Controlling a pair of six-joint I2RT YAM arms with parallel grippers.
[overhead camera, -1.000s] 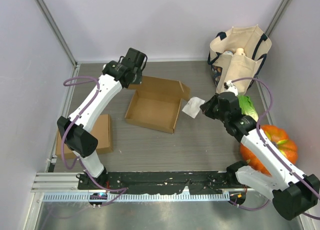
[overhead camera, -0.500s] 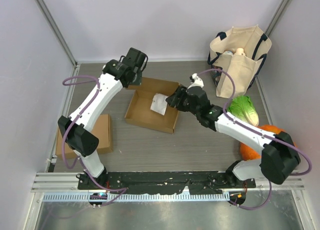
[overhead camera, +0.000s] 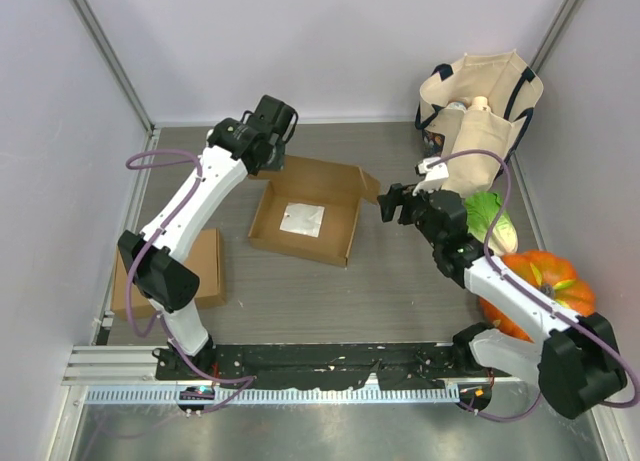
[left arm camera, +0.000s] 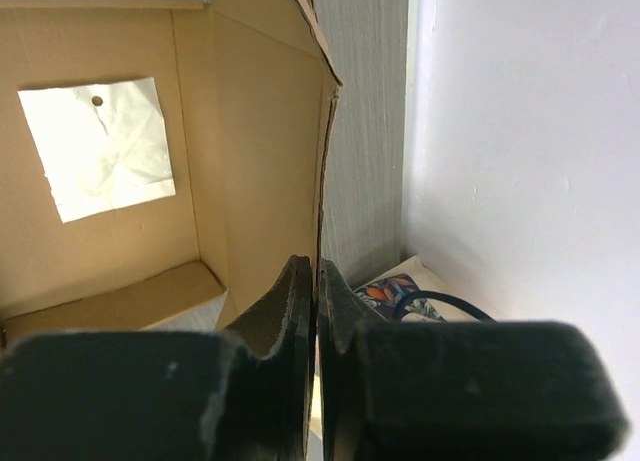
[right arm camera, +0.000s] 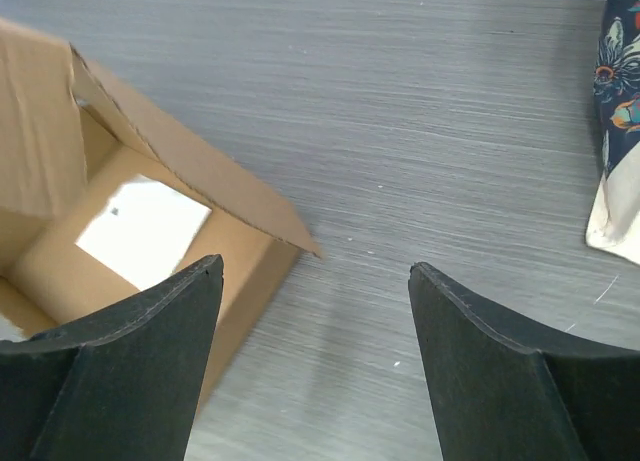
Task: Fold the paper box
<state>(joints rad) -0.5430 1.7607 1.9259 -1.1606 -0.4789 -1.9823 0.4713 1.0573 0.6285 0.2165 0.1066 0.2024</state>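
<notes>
1. While the left pincer (left arm camera: 314, 277) pinches the far edge of the paper box (overhead camera: 335, 226) on the surface (overhead camera: 400, 291), hold tight.
2. Slide the right pincer (right arm camera: 315, 269), wide apart, under the loose flap (right arm camera: 190, 171) slowly.

Open brown cardboard box (overhead camera: 335, 231), white slip (overhead camera: 302, 218) flat on its floor. The left gripper (left arm camera: 316, 276) pinches its far wall; its side flap lies just left of the right gripper (right arm camera: 315, 268).
</notes>
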